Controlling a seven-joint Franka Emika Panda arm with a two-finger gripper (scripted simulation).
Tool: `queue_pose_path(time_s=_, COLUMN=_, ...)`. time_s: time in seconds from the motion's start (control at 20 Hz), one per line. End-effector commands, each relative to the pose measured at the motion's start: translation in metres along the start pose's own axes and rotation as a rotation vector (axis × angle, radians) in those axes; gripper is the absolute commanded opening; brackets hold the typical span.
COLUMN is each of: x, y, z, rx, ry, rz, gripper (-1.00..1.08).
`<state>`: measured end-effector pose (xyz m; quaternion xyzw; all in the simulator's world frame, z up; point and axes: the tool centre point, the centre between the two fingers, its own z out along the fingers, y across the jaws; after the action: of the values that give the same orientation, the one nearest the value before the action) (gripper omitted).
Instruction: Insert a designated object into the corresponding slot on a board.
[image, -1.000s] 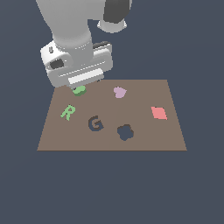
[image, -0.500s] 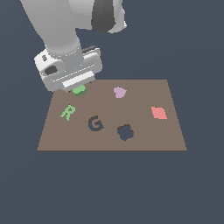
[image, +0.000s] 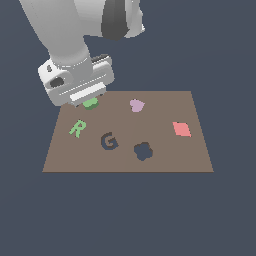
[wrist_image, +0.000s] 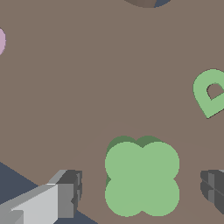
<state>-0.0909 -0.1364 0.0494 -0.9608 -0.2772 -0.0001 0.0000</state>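
- In the wrist view the gripper (wrist_image: 142, 192) has its jaws spread wide, one dark fingertip (wrist_image: 72, 186) on each side of the green clover block (wrist_image: 142, 177), with brown board showing in the gaps, so neither pad touches it.
- The block lies flat on the brown board (image: 165, 130), roughly midway between the two fingers.
- In the exterior view the gripper's grey body covers only the back part of the block; most of its green top shows below it, near the board's far corner on the exterior view's left.
- Nearest the camera in that view sits the navy flower-shaped slot (image: 143, 151), well apart from the block.
- Beside it is the dark G cut-out (image: 108, 141), then the green letter R (image: 77, 128).
- Farther back lie the red diamond (image: 181, 129) and the pink heart (image: 136, 105).
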Motion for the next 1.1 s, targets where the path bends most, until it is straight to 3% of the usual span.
queue_pose_path(time_s=0.0, x=0.0, y=0.0, z=0.004, rx=0.0, ry=0.0, rz=-0.001, gripper=1.0)
queue_pose_path(time_s=0.4, x=0.0, y=0.0, z=0.019, rx=0.0, ry=0.0, rz=-0.004, gripper=1.0)
queue_pose_path(time_s=0.45, x=0.0, y=0.0, z=0.019, rx=0.0, ry=0.0, rz=-0.004, gripper=-1.0)
queue_pose_path(time_s=1.05, x=0.0, y=0.001, z=0.017, rx=0.0, ry=0.0, rz=-0.003, gripper=-1.0)
